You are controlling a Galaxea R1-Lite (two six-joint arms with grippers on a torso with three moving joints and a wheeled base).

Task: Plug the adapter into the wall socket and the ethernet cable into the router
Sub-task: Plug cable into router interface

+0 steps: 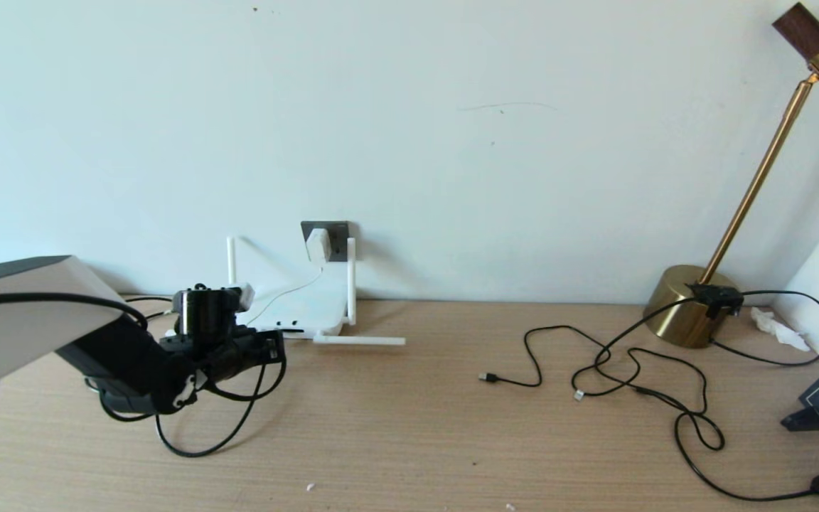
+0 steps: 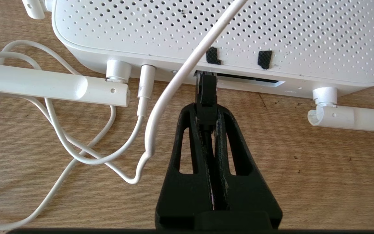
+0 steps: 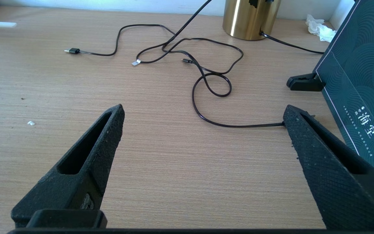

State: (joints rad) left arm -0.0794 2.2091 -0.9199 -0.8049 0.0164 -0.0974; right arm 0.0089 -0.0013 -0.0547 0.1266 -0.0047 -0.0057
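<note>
We see the adapter already seated in the wall socket, while our left gripper, fingers pinched on the ethernet cable, presses its plug at the router port, not visibly home.

- Router: one, directly ahead of the left gripper.
- Antennas: four seen; two lie flat.
- Adapter: one, in the one wall socket, beyond the router.
- Ethernet cable: one, between the gripper's fingers.
- Brass lamp: one, far right of the gripper.
- Thin black cables: a tangle, number unclear.
</note>
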